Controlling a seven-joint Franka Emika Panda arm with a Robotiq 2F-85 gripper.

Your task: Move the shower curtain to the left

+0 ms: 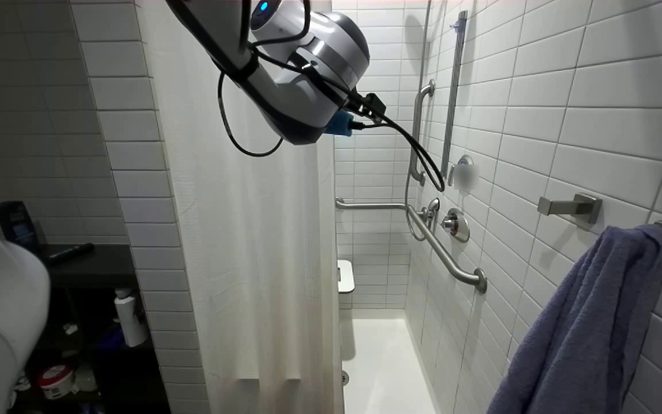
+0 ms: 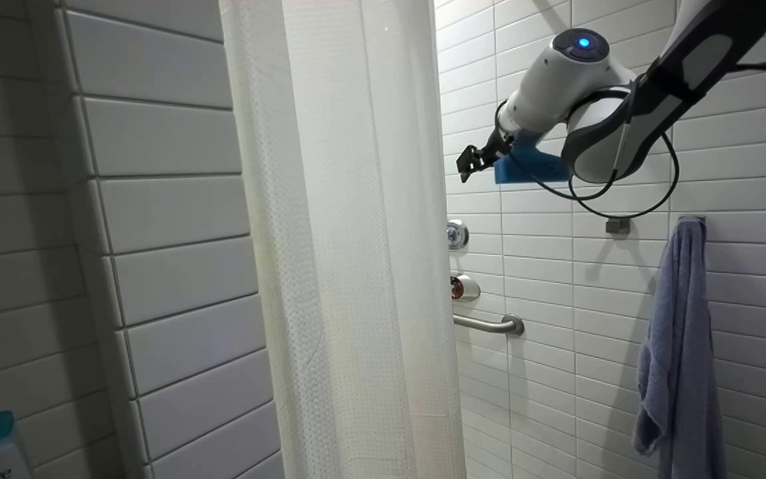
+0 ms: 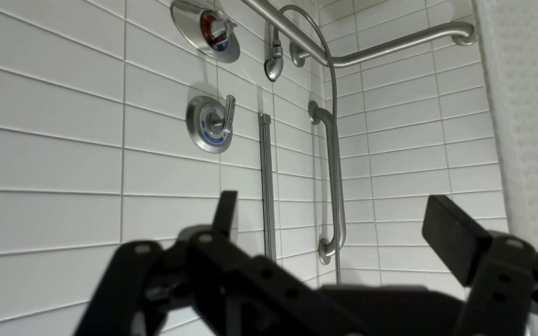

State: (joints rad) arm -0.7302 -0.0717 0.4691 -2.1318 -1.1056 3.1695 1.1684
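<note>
The shower curtain (image 1: 250,241) hangs as a tall off-white sheet with vertical folds; it also shows in an exterior view (image 2: 356,233). It covers the left part of the shower opening. My gripper (image 2: 468,163) is right of the curtain's free edge in that view, high up. In the other exterior picture the arm hides most of the gripper. In the wrist view, which stands upside down, my gripper (image 3: 332,200) is open with nothing between its fingers. The curtain (image 3: 530,116) is at the right edge there, beside the right finger; I cannot tell whether they touch.
Steel grab bars (image 1: 446,253), a slide rail (image 1: 454,92) and valves (image 1: 455,224) are on the right tiled wall. A bluish-purple towel (image 1: 589,322) hangs nearer. A white seat (image 1: 345,276) is behind the curtain. A tiled column (image 1: 153,218) and dark shelf (image 1: 89,261) are left.
</note>
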